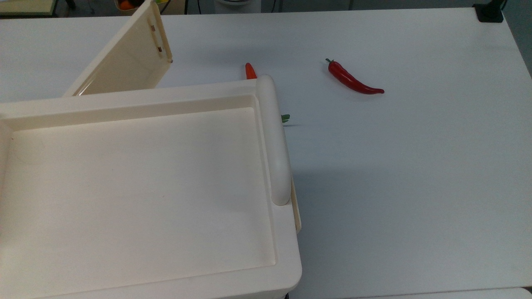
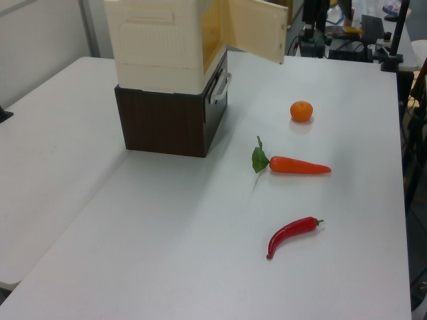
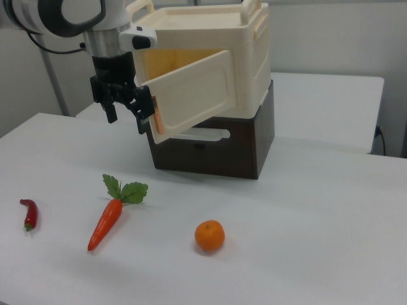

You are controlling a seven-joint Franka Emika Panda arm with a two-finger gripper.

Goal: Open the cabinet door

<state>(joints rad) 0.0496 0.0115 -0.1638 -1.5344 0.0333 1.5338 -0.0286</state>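
The gripper (image 3: 127, 111) stands at the cabinet door (image 3: 194, 95)'s free edge, open and not clamped on it; swung wider, it could strain the hinge or drag the cabinet (image 3: 210, 38) off its brown base (image 3: 216, 152).

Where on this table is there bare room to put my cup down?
The table is bare on the left view's left of the cabinet, and along its near edge before the chili. It is crowded around the carrot, orange and open cabinet door.

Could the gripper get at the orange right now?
Probably yes. The orange lies alone on open table, the carrot beside it but apart; the gripper hangs at the door's free edge.
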